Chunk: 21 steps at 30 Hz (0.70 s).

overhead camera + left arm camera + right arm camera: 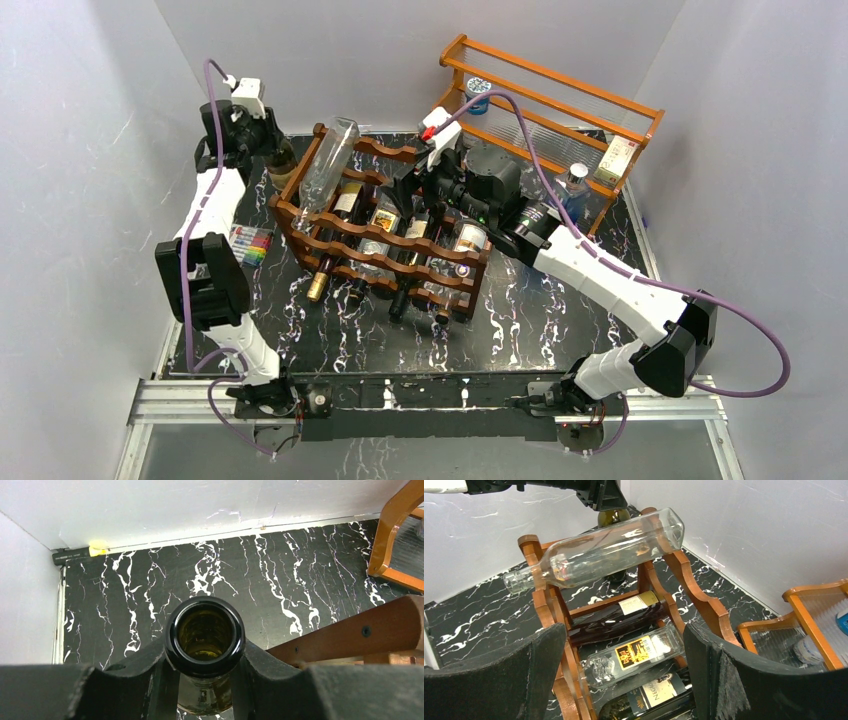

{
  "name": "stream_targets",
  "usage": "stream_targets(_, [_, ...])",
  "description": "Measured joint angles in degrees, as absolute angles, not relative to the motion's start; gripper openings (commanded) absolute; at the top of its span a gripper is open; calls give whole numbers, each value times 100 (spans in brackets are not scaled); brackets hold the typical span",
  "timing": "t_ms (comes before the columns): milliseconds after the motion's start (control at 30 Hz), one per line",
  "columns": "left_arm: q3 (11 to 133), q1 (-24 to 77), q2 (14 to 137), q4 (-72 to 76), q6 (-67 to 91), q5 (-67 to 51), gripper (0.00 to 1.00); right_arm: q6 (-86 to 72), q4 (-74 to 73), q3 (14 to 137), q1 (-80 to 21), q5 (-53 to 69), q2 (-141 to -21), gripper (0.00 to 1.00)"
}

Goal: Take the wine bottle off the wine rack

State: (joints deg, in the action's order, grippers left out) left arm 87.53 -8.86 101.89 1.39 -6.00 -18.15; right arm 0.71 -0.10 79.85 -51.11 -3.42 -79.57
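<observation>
Left hand (204,679) clamping wine bottle (205,636), right hand (624,677) wide — wine rack (398,243) holding bottles (634,652)

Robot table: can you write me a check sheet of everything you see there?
Surface: black marbled table.
Job's things: wine rack holds several lying bottles, with a clear bottle tilted on top; a dark bottle is upright beside it.
Clutter: marker pack left of the rack; orange shelf behind.
Grippers: left gripper shut on the dark bottle's neck; right gripper open above the rack.
Cables: purple cables loop along both arms.
Surroundings: plain pale walls.
</observation>
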Motion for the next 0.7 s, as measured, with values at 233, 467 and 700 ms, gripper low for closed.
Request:
stream_targets(233, [8667,-930,10143,156,-539,-1726,35,-10,-14,7985,-5111,-102,-7957,98])
stream_targets(467, [8667,-930,10049,165,-462,-1634,69,-69,-49,7985,-5111,40,-7957,98])
stream_targets(700, [8912,-930,9721,-279,-231,-1542,98,-1,-119,7985,-5111,172,-7957,98])
